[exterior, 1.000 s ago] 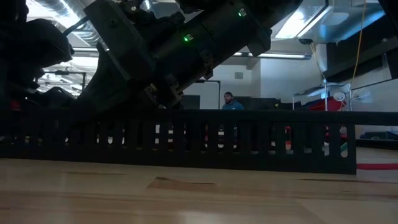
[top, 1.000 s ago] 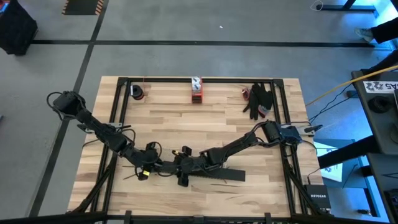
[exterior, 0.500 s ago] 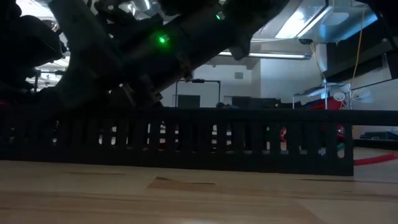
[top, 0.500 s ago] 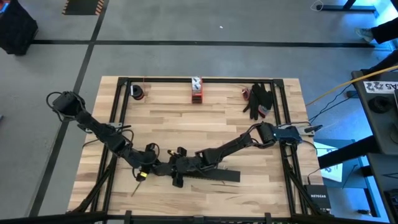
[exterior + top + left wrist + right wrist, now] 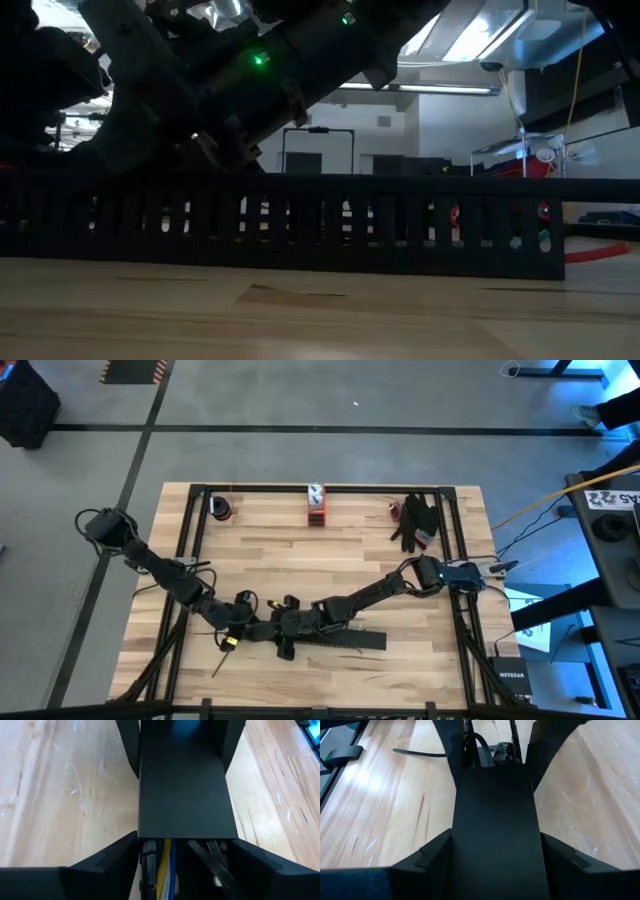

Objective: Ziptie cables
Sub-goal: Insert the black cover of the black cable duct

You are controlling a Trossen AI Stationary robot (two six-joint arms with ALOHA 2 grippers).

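Black slotted bar sits clamped between both wide-spread claws, left gripper and right gripper; tilting it could spill the cables inside

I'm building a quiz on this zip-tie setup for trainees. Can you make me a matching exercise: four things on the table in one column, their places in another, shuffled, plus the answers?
Things:
1. cables
2. slotted bar
3. red-and-white object
4. dark bundle

Places:
A. middle of the table's far edge
B. far right corner of the table
C. flat near the front edge, where the two arms meet
D. tucked inside the end of the black channel

Pairs: 1-D, 2-C, 3-A, 4-B
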